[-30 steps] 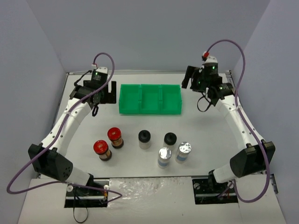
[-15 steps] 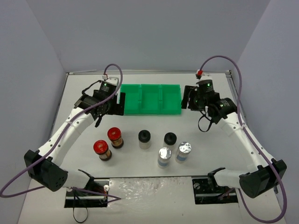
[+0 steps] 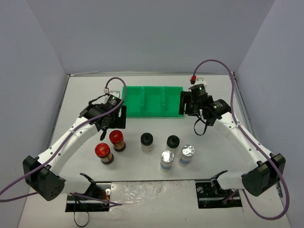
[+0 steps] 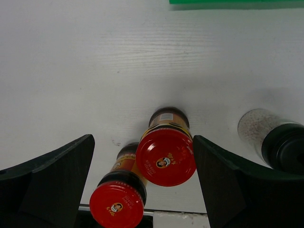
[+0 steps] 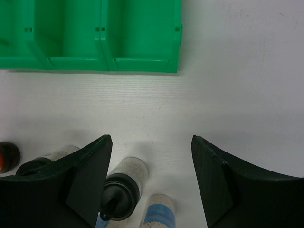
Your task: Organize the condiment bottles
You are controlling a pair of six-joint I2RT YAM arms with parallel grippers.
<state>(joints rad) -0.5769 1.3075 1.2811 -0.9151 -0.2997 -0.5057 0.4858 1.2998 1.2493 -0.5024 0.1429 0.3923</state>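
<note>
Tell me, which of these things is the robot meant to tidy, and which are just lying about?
Belong to the job:
two red-capped jars
two black-capped jars
two silver-capped jars

Just there:
green three-compartment tray
white table

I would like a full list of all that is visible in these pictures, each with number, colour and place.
red-capped jars: two, dark brown contents, standing close together, left on the table
black-capped jars: two, pale contents, standing in the middle
silver-capped jars: two, clear with bluish labels, right of middle, nearest the bases
tray: one, green, three compartments holding no jar, far side
table: one, white, under everything
arms: two, white with black joints, near edge
left gripper: one, black, open, above the red-capped jars
right gripper: one, black, open, by the tray's right end
</note>
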